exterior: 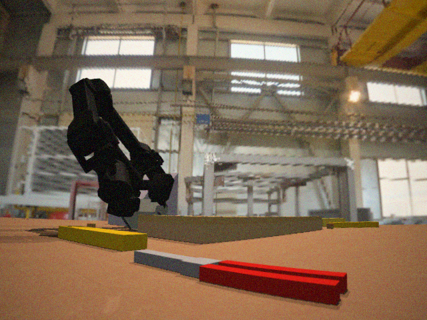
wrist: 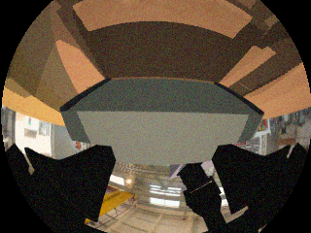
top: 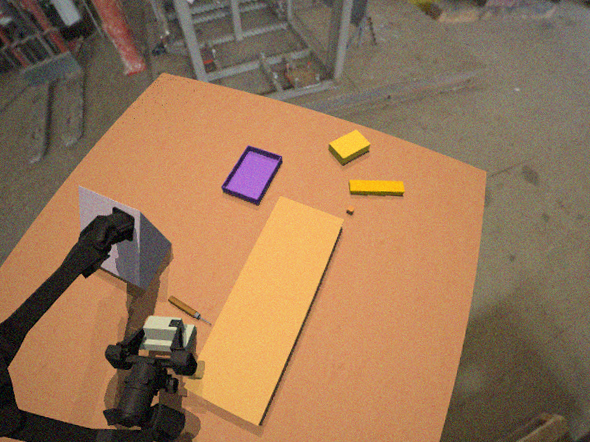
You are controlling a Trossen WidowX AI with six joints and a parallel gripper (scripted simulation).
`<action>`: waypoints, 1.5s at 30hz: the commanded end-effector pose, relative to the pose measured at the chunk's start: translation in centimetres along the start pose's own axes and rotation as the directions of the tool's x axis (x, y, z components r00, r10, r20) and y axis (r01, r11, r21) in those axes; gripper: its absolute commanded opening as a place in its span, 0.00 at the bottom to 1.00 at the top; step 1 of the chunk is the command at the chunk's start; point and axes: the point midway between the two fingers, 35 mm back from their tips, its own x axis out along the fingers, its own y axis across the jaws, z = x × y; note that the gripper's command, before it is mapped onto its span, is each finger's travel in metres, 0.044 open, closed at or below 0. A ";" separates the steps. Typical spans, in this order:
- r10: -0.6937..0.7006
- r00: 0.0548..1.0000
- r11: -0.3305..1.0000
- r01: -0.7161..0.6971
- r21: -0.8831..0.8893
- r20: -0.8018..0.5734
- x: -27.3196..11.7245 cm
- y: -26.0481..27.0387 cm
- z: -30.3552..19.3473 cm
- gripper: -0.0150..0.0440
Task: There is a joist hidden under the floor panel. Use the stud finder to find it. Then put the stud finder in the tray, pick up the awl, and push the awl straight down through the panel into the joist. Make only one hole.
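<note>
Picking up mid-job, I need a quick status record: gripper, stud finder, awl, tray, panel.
gripper: fingers wide apart, at the stud finder; grip unclear
stud finder: beside the panel, outside the tray
awl: lying on the table, tip toward the panel
tray: empty
panel: no hole visible
joist: hidden
</note>
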 end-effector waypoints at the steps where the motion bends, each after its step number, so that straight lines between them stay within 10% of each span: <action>1: 0.000 1.000 1.000 0.000 0.000 0.001 0.0 0.0 0.0 0.90; 45: 0.008 1.000 1.000 -0.008 -0.006 0.014 -2.9 0.0 -0.5 1.00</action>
